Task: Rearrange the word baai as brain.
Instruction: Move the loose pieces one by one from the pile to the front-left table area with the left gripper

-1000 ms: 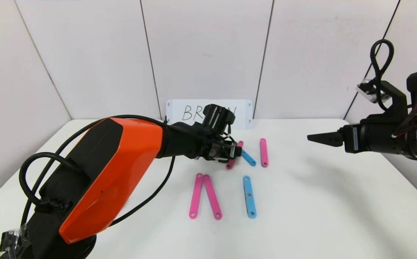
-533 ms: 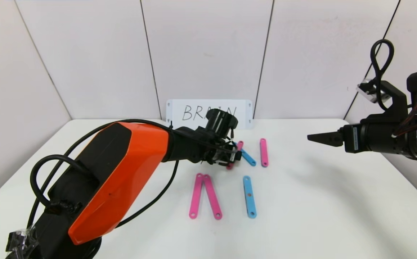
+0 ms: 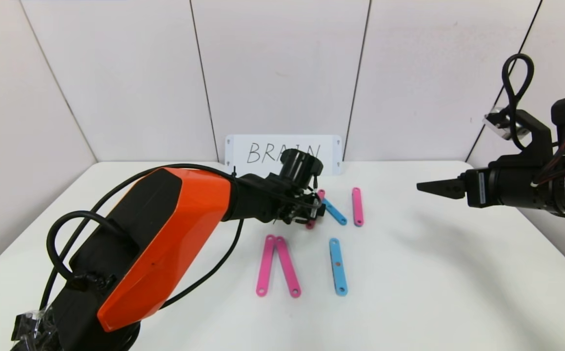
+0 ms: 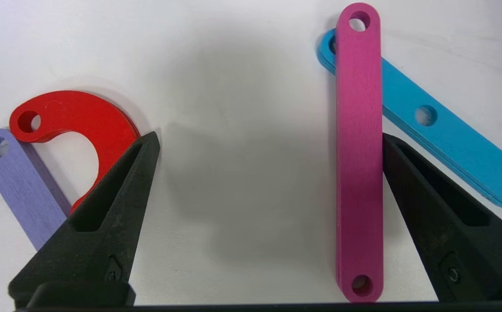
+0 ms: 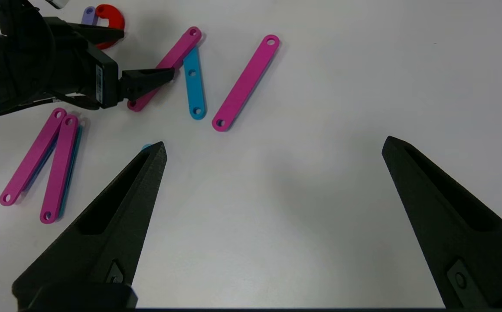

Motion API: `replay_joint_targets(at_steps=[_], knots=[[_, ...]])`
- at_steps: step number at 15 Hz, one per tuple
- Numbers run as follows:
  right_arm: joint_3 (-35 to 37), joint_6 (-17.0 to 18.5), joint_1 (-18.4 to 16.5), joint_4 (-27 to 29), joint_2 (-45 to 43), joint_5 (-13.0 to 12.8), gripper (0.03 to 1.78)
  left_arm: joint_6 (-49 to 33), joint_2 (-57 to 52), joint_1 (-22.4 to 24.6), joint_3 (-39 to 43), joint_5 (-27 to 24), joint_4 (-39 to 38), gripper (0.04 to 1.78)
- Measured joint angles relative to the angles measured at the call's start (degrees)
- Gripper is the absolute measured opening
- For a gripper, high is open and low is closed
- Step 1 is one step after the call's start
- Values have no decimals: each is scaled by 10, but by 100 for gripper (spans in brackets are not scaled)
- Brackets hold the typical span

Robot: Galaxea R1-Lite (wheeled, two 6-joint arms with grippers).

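The white card (image 3: 282, 154) against the back wall bears handwritten "BRAIN", its middle letters partly hidden.

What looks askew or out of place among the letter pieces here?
The N's left pink bar leans, overlapping the blue diagonal at the top. The open left pincer straddles it. Nothing looks damaged; the right pincer hangs open, apart.
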Motion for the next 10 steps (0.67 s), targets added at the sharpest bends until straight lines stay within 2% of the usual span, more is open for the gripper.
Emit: replay_joint_targets(at_steps=[10], knots=[[0, 0, 0, 1, 0, 0, 174, 11, 3, 7, 0, 27, 0, 173]])
